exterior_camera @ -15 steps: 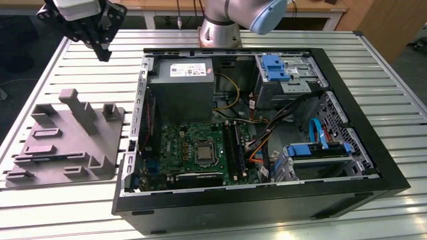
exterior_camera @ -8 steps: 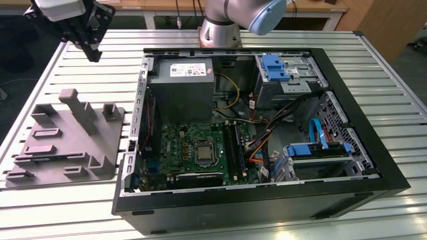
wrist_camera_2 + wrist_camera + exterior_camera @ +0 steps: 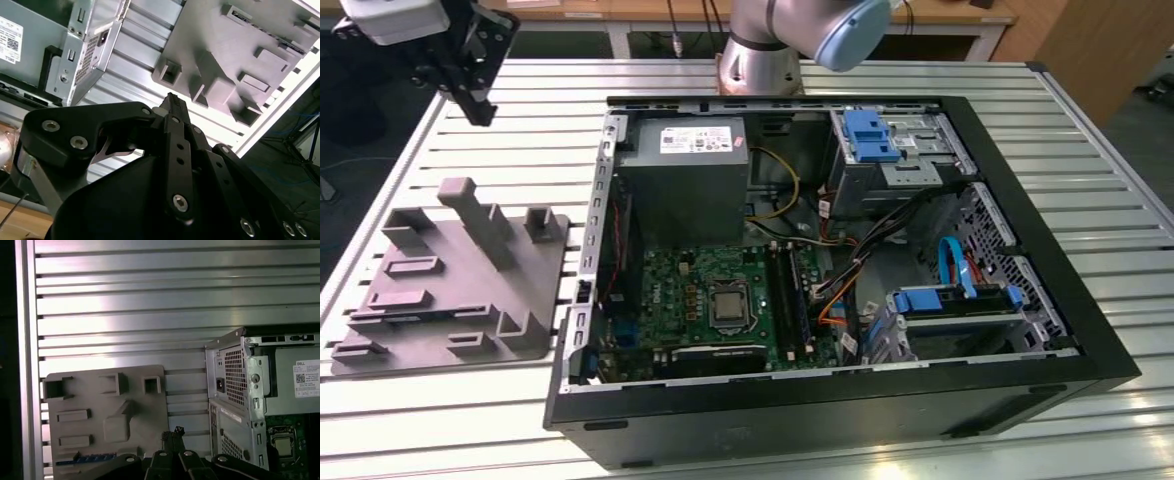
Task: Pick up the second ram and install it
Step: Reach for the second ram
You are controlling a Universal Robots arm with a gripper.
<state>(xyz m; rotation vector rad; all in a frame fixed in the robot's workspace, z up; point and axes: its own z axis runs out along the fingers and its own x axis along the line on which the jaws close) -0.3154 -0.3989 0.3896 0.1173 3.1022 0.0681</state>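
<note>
At the exterior view's left the black two-fingered gripper (image 3: 482, 112) hangs in the air above the slatted aluminium table (image 3: 547, 130), touching nothing. Its fingers are brought together with no gap between them, and nothing is held. In the second wrist view the gripper (image 3: 172, 102) shows those fingers pressed into one narrow tip from close up. Below it, well apart, sits the grey plastic block with upright slotted posts (image 3: 454, 270). In the first wrist view the gripper (image 3: 176, 432) points down towards the grey block (image 3: 110, 415), and a long, narrow, dark strip with a bluish sheen, the second ram (image 3: 85, 458), stands on edge in the block's holders near one end. It is free of the fingers. Further towards the exterior view's right lies the open black computer case (image 3: 854, 400). Inside it are a grey metal power supply box (image 3: 680, 180) and a green motherboard (image 3: 680, 290). The exterior view takes in that whole interior, while the second wrist view catches the perforated corner of the power supply (image 3: 75, 45) beside the table slats.
</note>
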